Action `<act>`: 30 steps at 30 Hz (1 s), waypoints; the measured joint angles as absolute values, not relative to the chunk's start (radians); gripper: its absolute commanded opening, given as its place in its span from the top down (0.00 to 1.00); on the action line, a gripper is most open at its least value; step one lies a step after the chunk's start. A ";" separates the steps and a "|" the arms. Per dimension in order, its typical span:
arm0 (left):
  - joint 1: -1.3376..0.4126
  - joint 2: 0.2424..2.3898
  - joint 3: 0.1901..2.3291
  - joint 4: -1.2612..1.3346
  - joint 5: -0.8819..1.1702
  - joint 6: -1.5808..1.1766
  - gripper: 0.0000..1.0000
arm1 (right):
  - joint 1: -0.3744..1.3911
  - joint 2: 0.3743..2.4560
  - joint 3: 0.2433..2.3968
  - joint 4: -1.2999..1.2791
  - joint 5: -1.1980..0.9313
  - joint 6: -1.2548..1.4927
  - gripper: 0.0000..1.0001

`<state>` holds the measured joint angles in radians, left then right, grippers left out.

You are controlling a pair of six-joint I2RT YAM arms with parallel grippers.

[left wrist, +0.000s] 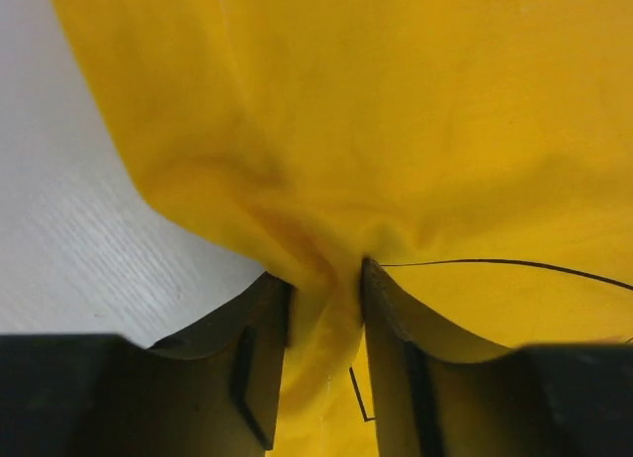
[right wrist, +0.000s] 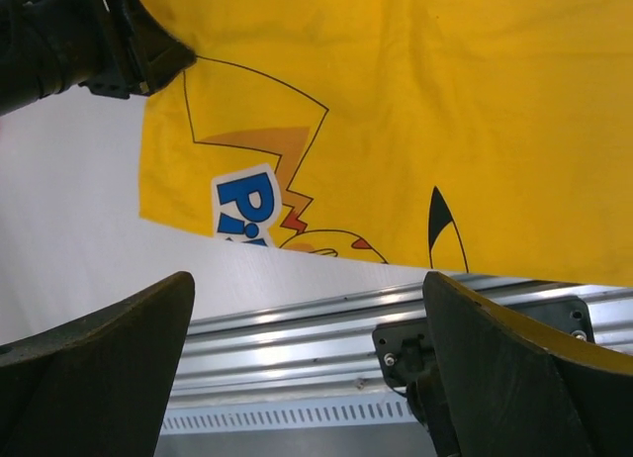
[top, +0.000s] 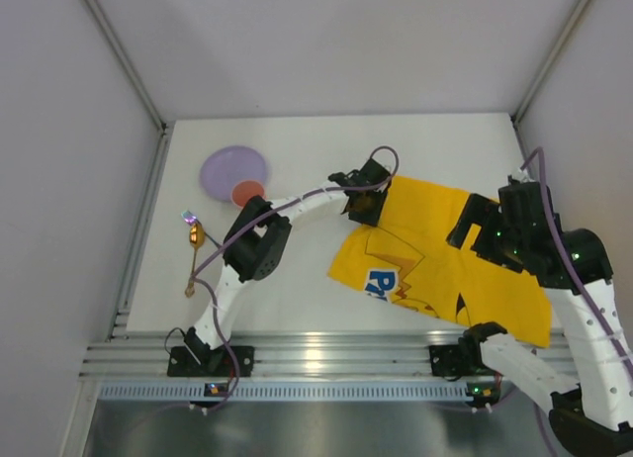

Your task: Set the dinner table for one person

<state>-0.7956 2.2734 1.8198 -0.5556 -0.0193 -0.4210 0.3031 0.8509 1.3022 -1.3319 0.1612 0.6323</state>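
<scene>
The white dinner table [top: 297, 279] carries a yellow cartoon-printed cloth mat [top: 435, 264] at the right, crumpled and askew. My left gripper [top: 364, 202] is shut on the middle of the mat's left edge; in the left wrist view a fold of the mat [left wrist: 326, 309] is pinched between the fingers [left wrist: 259, 358]. My right gripper [top: 485, 234] hangs open and empty above the mat's right part; its wrist view shows the mat [right wrist: 396, 131] and the near table edge between its fingertips. A lilac plate [top: 234, 172] with a small orange cup [top: 247, 192] on it sits far left. A gold spoon [top: 194, 251] lies at the left.
A ribbed silver aluminium rail [top: 316, 358] runs along the near edge, also in the right wrist view [right wrist: 297, 328], with both arm bases bolted on it. White walls enclose the table on three sides.
</scene>
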 measured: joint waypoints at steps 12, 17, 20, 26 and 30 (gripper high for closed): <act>-0.774 2.294 1.846 -0.577 -0.073 -0.449 1.00 | 0.302 0.936 1.262 -1.318 0.143 0.607 0.00; -0.653 2.077 1.513 -0.545 -0.107 -0.506 1.00 | 0.299 0.960 1.230 -1.276 0.109 0.589 0.00; -0.571 1.954 1.348 -0.568 -0.165 -0.531 1.00 | 0.298 0.984 1.209 -1.243 0.081 0.579 0.00; -0.569 1.844 1.201 -0.598 -0.230 -0.584 1.00 | 0.298 1.036 1.198 -1.195 0.035 0.559 0.00; -0.582 1.825 1.175 -0.599 -0.257 -0.615 0.99 | 0.298 1.052 1.198 -1.176 0.019 0.541 0.00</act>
